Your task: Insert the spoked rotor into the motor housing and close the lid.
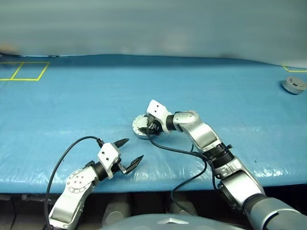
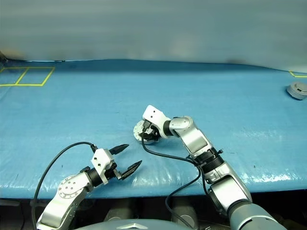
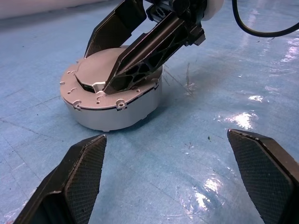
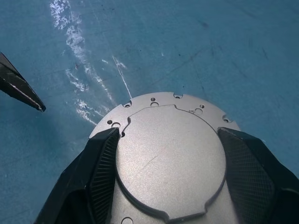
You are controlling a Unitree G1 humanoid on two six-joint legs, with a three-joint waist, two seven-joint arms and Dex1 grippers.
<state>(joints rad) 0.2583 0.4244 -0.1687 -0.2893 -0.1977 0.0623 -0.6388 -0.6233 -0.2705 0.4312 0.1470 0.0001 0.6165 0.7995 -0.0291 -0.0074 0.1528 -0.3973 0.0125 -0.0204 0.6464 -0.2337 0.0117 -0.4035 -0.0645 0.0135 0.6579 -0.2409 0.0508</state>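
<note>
A blue-covered desk (image 1: 72, 105) stretched out before the robot. Near its middle sat the motor housing (image 3: 114, 116), a round, shallow silver-grey case, with the lid (image 4: 170, 158) already lying flat on top of it, plain smooth face up. The spoked rotor could not be seen; presumably it sat inside, under the lid.

The right pincer (image 1: 152, 125) reached forward and down onto the assembly. Its two black fingers (image 4: 100, 172) were spread across the top, one along each side of the lid's raised centre, gripping it. This pose looked meant to press the lid down or settle it into its seat.

The left pincer (image 1: 130, 153) hovered close to the near edge of the desk, well apart from the housing, with its fingers spread wide and holding nothing. It pointed toward the housing, seemingly waiting in reserve.

Far off near the right-hand edge of the desk lay a second grey round part (image 1: 293, 85), too small to identify. Yellow tape lines (image 1: 29, 72) marked squares at the far left
</note>
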